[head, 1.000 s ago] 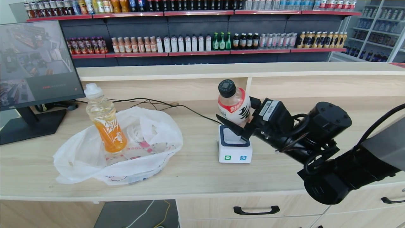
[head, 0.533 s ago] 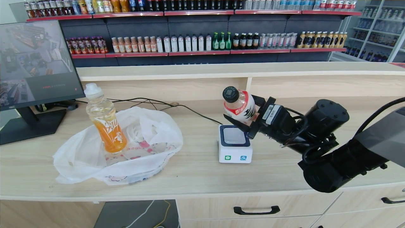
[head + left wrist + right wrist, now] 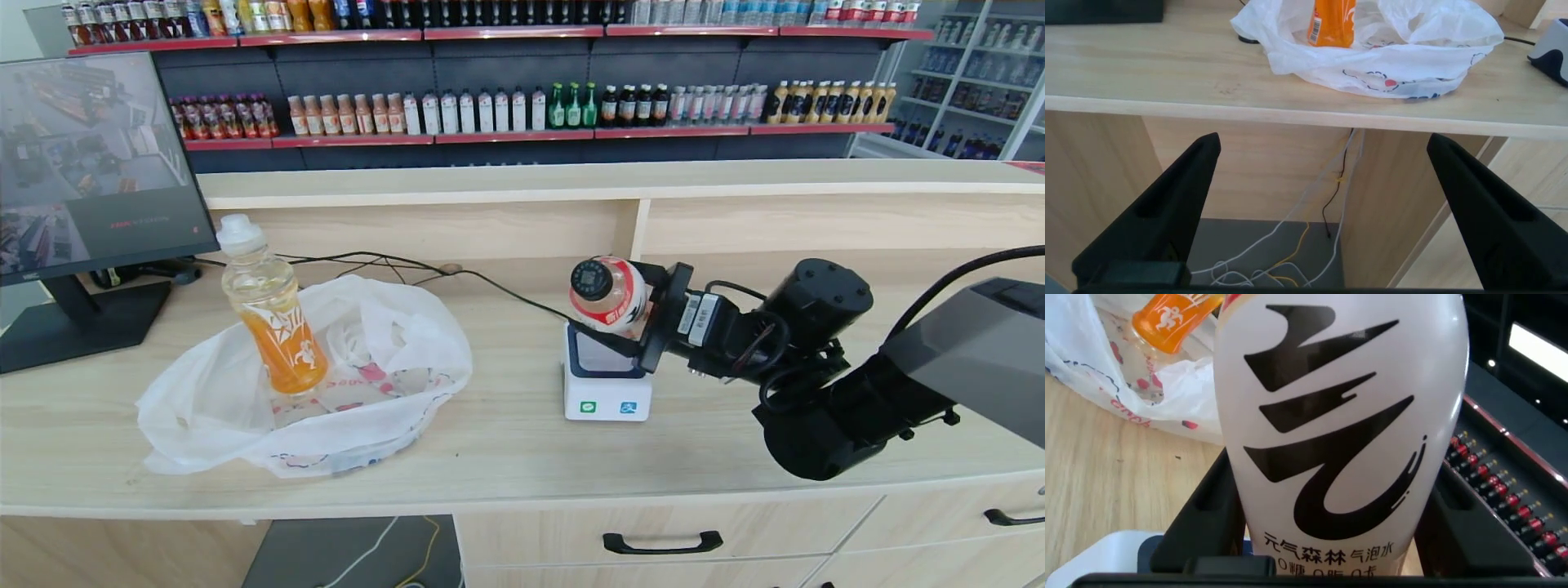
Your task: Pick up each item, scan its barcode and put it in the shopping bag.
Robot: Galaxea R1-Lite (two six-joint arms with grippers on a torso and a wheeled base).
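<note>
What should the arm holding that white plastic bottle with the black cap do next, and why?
Probably rotate the white plastic bottle slightly until its barcode faces the small white scanner box: the right gripper holds it tilted over the scanner's window, and no barcode is visible.

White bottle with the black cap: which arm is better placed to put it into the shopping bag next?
Right, most likely. The right gripper is shut on the white bottle, above the scanner. The left gripper is open and empty, low before the counter.
</note>
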